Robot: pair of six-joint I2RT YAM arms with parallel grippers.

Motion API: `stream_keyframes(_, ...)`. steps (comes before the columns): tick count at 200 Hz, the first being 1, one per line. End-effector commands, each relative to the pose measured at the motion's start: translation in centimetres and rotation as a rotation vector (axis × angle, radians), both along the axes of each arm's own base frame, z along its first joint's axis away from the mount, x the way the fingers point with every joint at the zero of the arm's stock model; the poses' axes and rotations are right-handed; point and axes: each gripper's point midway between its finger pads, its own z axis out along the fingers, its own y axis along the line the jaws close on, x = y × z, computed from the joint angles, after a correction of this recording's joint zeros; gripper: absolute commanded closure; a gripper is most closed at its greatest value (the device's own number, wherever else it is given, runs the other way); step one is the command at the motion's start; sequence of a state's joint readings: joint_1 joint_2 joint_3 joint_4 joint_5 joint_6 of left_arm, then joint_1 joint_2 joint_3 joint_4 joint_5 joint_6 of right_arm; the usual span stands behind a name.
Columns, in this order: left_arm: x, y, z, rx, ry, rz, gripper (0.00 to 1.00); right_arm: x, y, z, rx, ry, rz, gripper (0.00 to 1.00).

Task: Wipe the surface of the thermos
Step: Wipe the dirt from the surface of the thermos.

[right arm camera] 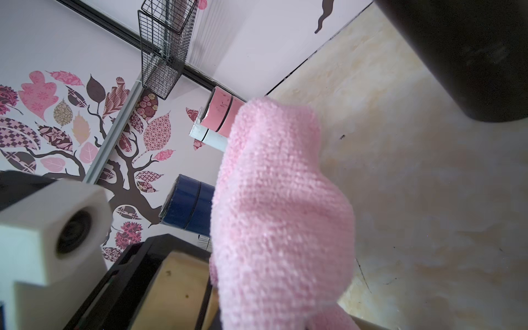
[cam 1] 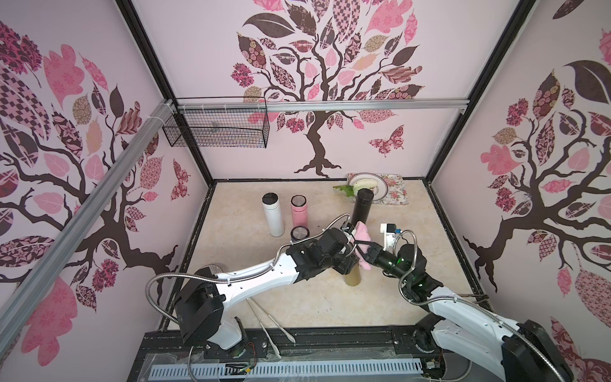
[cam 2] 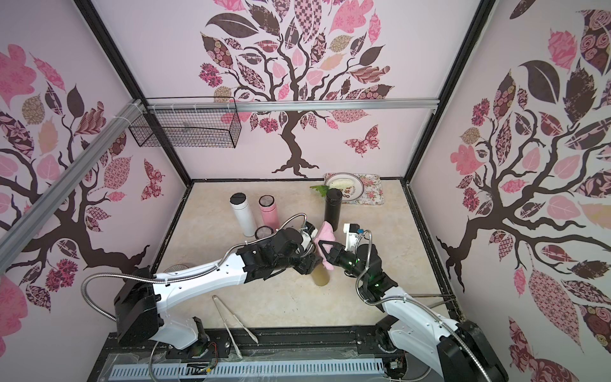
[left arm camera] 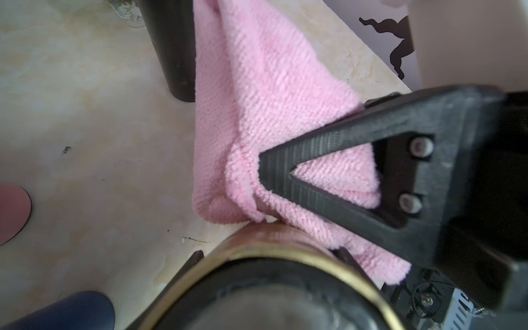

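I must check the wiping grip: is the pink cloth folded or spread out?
Folded. The pink cloth shows doubled layers, pinched by the shut right gripper.

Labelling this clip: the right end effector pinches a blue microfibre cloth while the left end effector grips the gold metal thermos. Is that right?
The microfibre cloth is pink, not blue; the right wrist view shows it. The right end effector pinches it while the left end effector grips the gold metal thermos.
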State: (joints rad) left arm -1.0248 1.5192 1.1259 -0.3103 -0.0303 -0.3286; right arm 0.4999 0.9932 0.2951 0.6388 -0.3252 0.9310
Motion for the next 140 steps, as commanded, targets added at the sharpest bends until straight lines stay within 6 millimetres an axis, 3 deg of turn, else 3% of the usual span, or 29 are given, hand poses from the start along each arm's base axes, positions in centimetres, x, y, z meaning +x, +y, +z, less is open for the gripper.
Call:
stream_keyframes(1,-0.3,-0.8,0.9,-0.033,-0.067,-0.058,1.0,-1.3,1.5,-1.2,0.054,0.07,0.095,1.0)
stream_keyframes(37,0.2,-0.1,1.0,-0.016,-0.107,-0.037,1.0,-2.7,-1.4,-9.8,-0.138,0.26,-0.013,1.0)
stream_keyframes(61,0.9,0.3,1.8,-0.011,-0.144,-0.005,1.0,-3.3,-2.9,-12.2,-0.244,0.317,-0.055,1.0)
stream_keyframes(80,1.3,0.4,2.7,-0.007,-0.162,0.021,1.0,-3.0,-2.3,-9.8,-0.197,0.279,-0.034,1.0)
stream_keyframes(104,2.0,0.9,3.7,0.017,-0.148,0.076,1.0,-2.4,-0.9,-2.6,-0.056,0.132,0.012,1.0)
stream_keyframes(121,2.2,1.3,3.2,0.027,-0.132,0.114,1.0,-2.4,-0.5,1.4,0.001,0.021,0.031,1.0)
stream_keyframes(130,2.1,1.4,2.9,0.013,-0.112,0.131,1.0,-2.4,-0.2,1.8,0.004,0.004,0.048,1.0)
stream_keyframes(140,2.0,1.3,2.8,-0.032,-0.098,0.145,1.0,-2.1,0.1,0.5,-0.036,0.045,0.06,1.0)
